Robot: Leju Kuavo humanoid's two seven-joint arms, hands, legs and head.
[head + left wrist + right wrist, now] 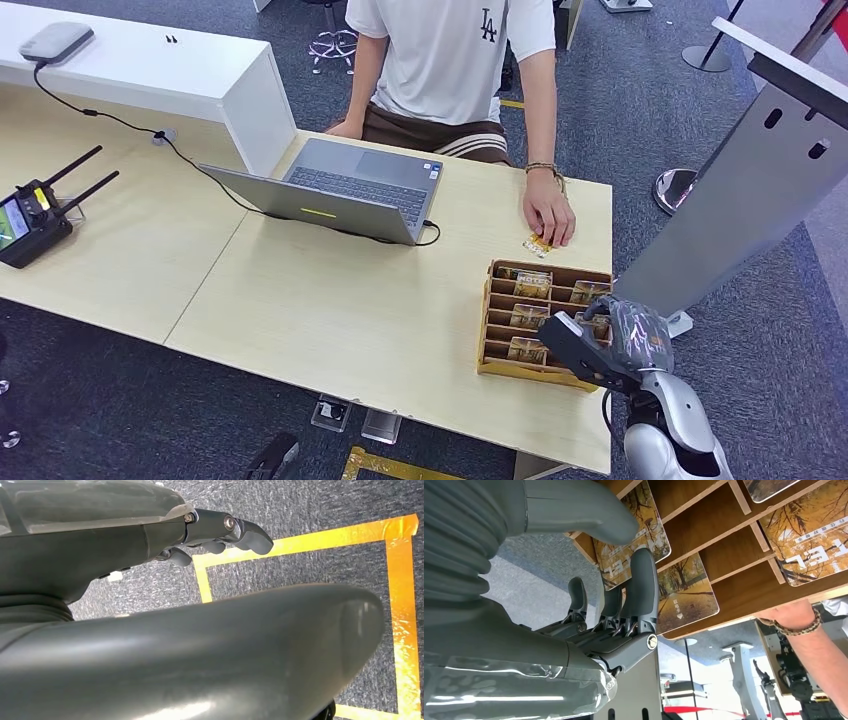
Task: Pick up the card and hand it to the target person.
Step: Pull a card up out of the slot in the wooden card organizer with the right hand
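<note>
A wooden card rack (489, 335) sits at the right end of the table and holds several cards printed with autumn trees. My right hand (605, 345) hovers over its near right slots. In the right wrist view, the thumb (574, 510) and a dark finger (644, 585) of my right hand (614, 620) sit on either side of one card (636, 527) that stands in its slot. I cannot tell whether they clamp it. My left hand (215, 530) hangs over the carpet, holding nothing. The person (450, 60) sits across the table, one hand (548, 212) resting on a small card (537, 244).
An open laptop (340, 190) stands mid-table with its cable trailing left. A black remote controller (30, 215) lies at the far left. A grey slanted panel (740, 190) rises just right of the table. Yellow floor tape (400, 605) runs below my left hand.
</note>
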